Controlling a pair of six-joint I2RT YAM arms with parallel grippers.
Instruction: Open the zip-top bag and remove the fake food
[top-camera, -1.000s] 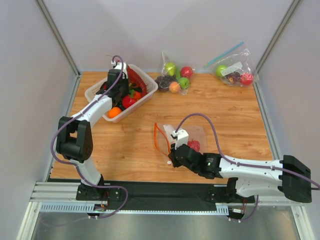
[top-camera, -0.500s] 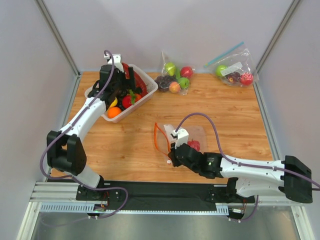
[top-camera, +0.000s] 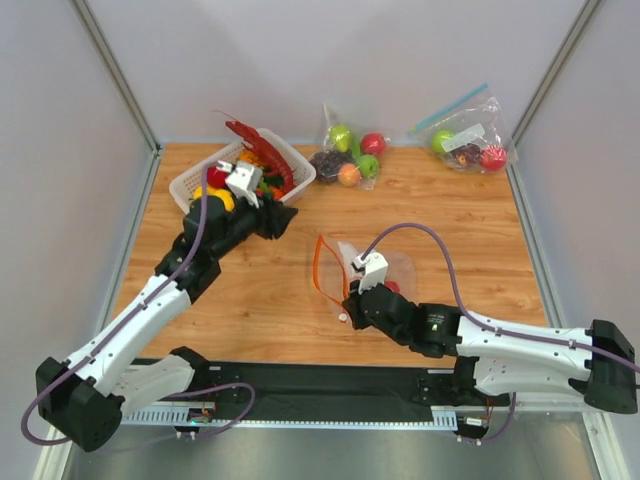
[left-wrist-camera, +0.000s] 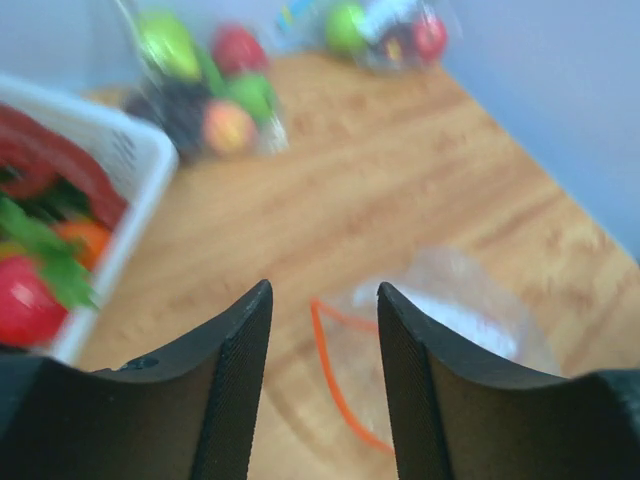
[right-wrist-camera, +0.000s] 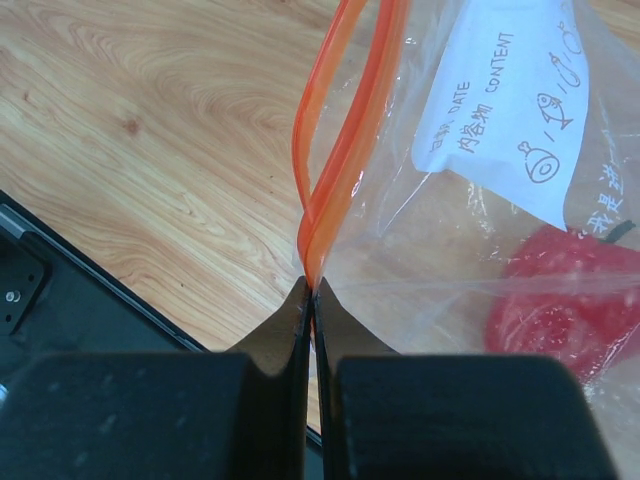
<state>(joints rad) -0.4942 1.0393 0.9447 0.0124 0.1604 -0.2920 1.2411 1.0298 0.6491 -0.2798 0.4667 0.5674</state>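
Observation:
The zip-top bag (top-camera: 375, 268) lies mid-table, its orange-red zip strip (top-camera: 321, 268) standing open in a loop. My right gripper (top-camera: 344, 303) is shut on the strip's near end (right-wrist-camera: 312, 270). A white label (right-wrist-camera: 510, 110) and a glossy red piece of fake food (right-wrist-camera: 570, 300) show through the plastic. My left gripper (top-camera: 284, 216) hangs open and empty beside the white basket (top-camera: 300, 178), pointing toward the bag (left-wrist-camera: 450, 305). The dark-red lobster (top-camera: 258, 150) lies in the basket, with an orange piece with green leaves (left-wrist-camera: 85, 235) beside it.
A clear bag of green apples and grapes (top-camera: 348, 152) lies at the back centre. Another clear bag with a blue zip strip (top-camera: 468, 140) sits in the back right corner. Grey walls close in three sides of the table.
My left arm has drawn out of the basket and swung right toward the bag, its jaws now half open. The lobster now lies in the basket. The right gripper shifted slightly right with the bag.

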